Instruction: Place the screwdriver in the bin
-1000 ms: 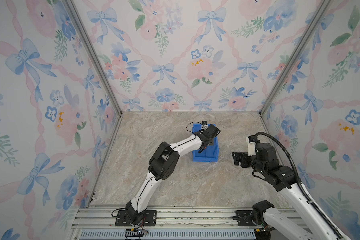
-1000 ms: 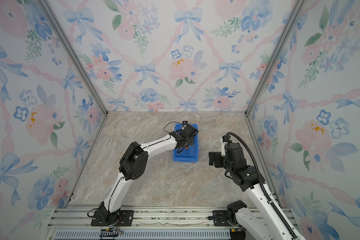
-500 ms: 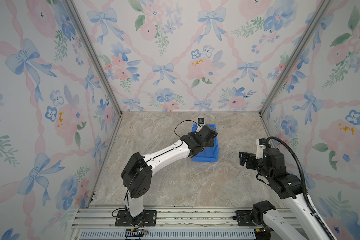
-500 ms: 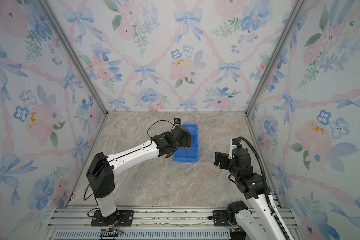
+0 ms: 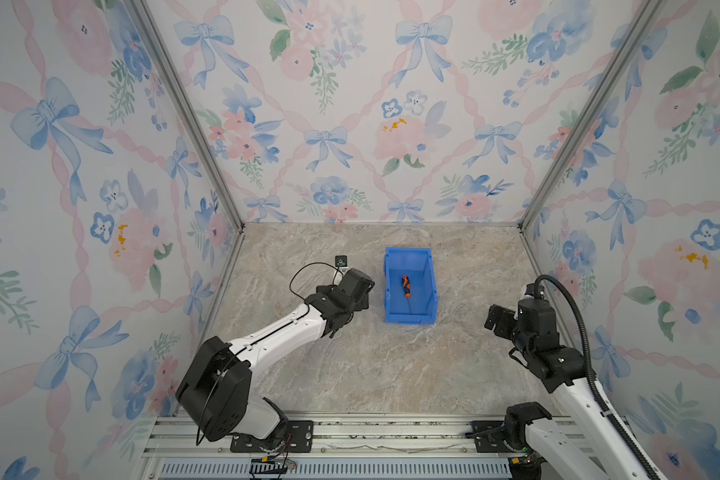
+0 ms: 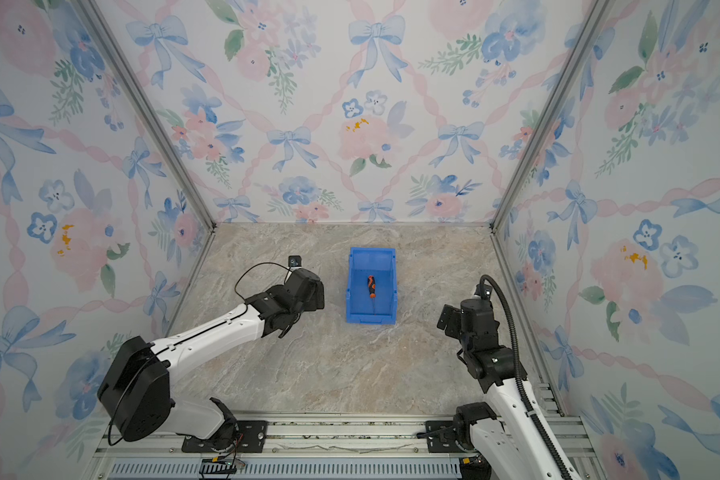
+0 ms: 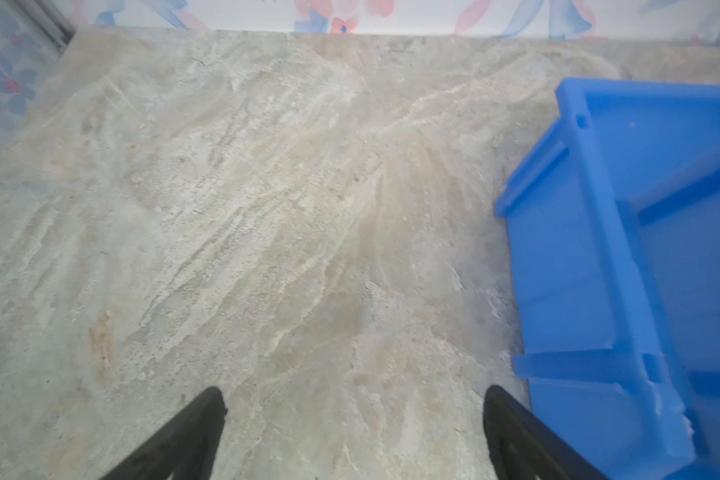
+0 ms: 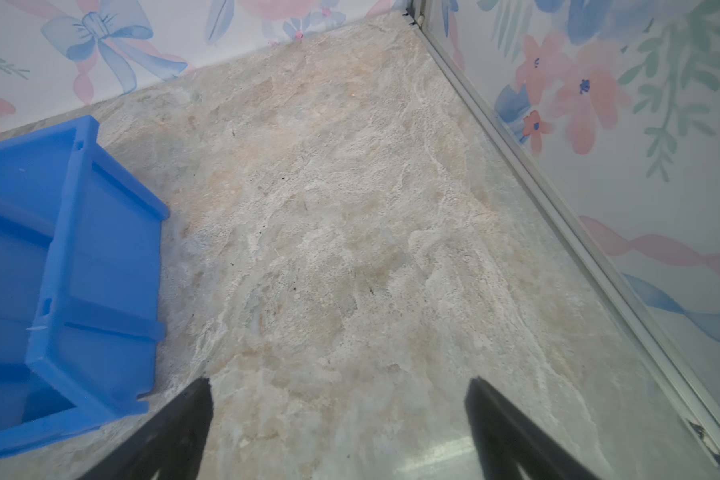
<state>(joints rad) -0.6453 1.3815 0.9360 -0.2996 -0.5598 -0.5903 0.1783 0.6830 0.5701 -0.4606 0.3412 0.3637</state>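
The left gripper (image 7: pixel 352 409) has its fingers spread wide with nothing between them and only bare table (image 7: pixel 267 228) beneath. It hangs just beside the outer long wall of the bin (image 7: pixel 591 249), clear of the rim. 1 second ago this gripper was over the bin with its jaws only partly apart, and 0.5 seconds ago it was still above the opening. Since then it has opened fully and drawn back off the bin, leaving the interior uncovered.

In both top views the screwdriver (image 5: pixel 406 287) (image 6: pixel 371 286) now lies flat on the floor of the bin (image 5: pixel 410 319) (image 6: pixel 371 319), near the middle. Its orange-and-black handle points toward the tall back wall and its thin shaft toward the lower front lip. Neither gripper touches it.

The right gripper (image 8: pixel 339 390) is also apart and empty, well off the bin's opposite long wall (image 8: pixel 100 249), and it too has pulled back a little.

I judge the drop made and the task done; only parking the 2 arms remains.
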